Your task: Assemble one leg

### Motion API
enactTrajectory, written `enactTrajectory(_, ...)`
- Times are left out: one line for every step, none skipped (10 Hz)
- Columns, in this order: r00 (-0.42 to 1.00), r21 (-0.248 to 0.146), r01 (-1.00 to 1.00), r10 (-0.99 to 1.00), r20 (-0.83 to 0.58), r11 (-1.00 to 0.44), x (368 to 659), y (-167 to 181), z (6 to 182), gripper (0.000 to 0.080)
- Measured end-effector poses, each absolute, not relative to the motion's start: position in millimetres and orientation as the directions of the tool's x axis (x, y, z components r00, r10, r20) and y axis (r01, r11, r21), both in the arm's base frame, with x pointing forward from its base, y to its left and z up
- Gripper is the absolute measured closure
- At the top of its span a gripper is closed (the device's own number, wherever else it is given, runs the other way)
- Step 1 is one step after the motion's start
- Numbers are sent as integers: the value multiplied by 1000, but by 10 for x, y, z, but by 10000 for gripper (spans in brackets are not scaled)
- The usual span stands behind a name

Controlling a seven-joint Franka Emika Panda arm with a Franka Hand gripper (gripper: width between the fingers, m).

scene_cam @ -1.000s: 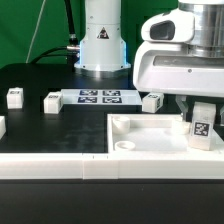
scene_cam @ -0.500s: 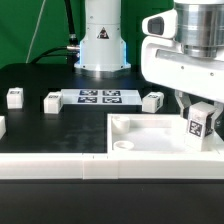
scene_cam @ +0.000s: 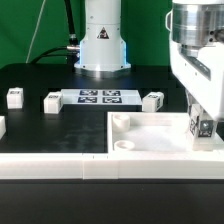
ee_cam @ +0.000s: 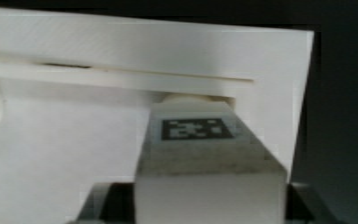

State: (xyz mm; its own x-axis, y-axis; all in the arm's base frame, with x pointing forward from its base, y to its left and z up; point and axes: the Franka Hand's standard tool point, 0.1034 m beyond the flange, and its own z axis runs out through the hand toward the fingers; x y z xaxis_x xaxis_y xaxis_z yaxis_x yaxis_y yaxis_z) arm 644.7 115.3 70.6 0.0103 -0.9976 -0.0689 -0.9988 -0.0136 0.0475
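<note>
My gripper [scene_cam: 203, 120] is shut on a leg [scene_cam: 198, 128], a small white oblong block with a black-and-white tag, and holds it upright over the right side of the large white panel [scene_cam: 150, 135]. The leg's lower end is close to the panel's surface; I cannot tell whether it touches. In the wrist view the leg [ee_cam: 202, 160] fills the middle between my gripper's [ee_cam: 202, 205] dark fingers. Its tag faces the camera, and its far end is close to the panel's raised rim [ee_cam: 140, 75].
Three loose legs lie on the black table: two at the exterior view's left [scene_cam: 15, 97] [scene_cam: 52, 101] and one behind the panel [scene_cam: 152, 101]. The marker board [scene_cam: 98, 97] lies in front of the robot base [scene_cam: 103, 45]. A white rail [scene_cam: 50, 165] runs along the front.
My gripper has turned the leg. The leg is still over the same place on the panel.
</note>
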Motion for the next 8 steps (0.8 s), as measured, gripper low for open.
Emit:
enactTrajectory(-95, 54, -994, -994, -60, 92, 6444, 1158, 709, 508)
enactTrajectory(-175, 60, -983, -983, -53, 172, 6442, 1152, 711, 508)
enactTrajectory(-229, 73, -972, -972, -61, 224, 6442, 1143, 713, 508)
enactTrajectory(-324, 83, -944, -944, -59, 319, 6439, 1140, 716, 508)
enactTrajectory(-290, 82, -955, -955, -62, 285, 6437, 1143, 714, 508)
enactTrajectory(-280, 82, -958, -958, -62, 274, 6431, 1146, 705, 406)
enactTrajectory(-245, 80, -968, -967, -65, 240, 6431, 1146, 704, 272)
enactTrajectory(-243, 80, -968, -968, -65, 238, 6430, 1148, 701, 272)
